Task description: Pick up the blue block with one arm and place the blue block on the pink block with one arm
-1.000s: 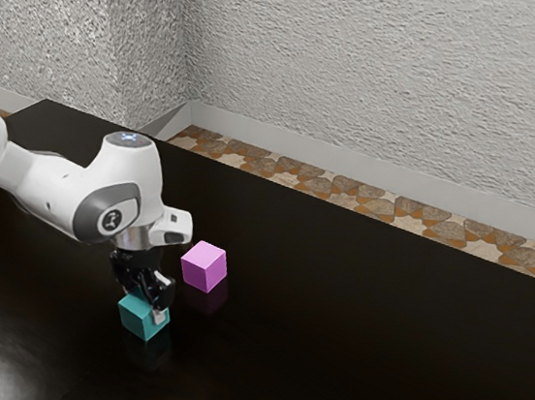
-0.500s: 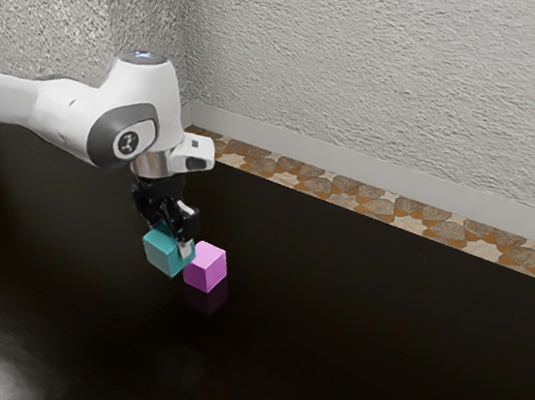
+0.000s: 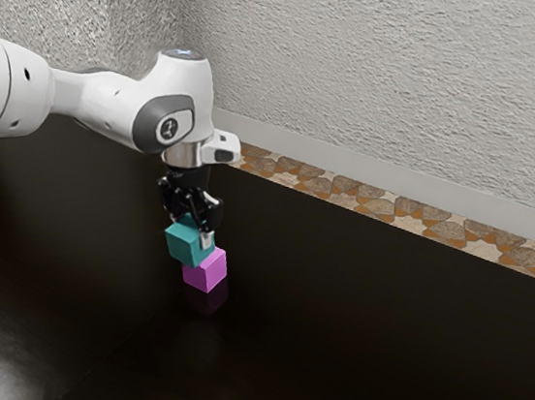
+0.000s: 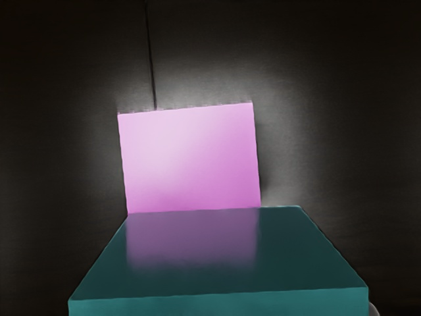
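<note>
Gripper: the gripper had its fingers closed narrowly on two sides of the blue block, which hung clear of the table.
Blue block: just above the pink block and a little off to the exterior view's left of it; whether the two touched, I could not tell.
Pink block: flat on the table, top face bare.
Done: pick-up complete; the carry had brought the load almost over the pink block.
Left: by my reading, centre over the pink block, lower, release, withdraw.
Exterior view: gave the arm, the grasp, and the height of the blue block over the pink block.
Wrist view: gave only part of the pink block's top face past the blue block's edge, which suggested the overlap was partial at best.
</note>
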You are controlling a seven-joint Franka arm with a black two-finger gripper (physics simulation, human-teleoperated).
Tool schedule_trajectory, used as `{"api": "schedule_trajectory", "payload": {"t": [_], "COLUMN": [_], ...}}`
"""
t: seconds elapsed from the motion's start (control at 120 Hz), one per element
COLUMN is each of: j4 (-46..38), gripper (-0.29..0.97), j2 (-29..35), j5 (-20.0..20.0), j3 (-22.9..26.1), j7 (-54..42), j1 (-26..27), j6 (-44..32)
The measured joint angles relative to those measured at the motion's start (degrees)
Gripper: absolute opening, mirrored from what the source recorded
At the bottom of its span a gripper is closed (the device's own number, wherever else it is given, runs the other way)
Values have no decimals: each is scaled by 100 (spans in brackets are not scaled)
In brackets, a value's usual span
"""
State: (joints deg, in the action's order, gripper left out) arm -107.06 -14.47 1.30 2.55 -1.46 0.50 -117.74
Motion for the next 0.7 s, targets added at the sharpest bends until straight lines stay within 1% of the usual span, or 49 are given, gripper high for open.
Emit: {"api": "schedule_trajectory", "payload": {"t": [0.208,0.408,0.7], "j4": [525,840,972], "gripper": [19,18,18], "j2": [-397,-714,-823], "j5": [8,10,9], "j3": [-36,-39,-39], "j7": [-20,-55,-106], "j1": [-10,-42,-47], "j6": [151,232,268]}}
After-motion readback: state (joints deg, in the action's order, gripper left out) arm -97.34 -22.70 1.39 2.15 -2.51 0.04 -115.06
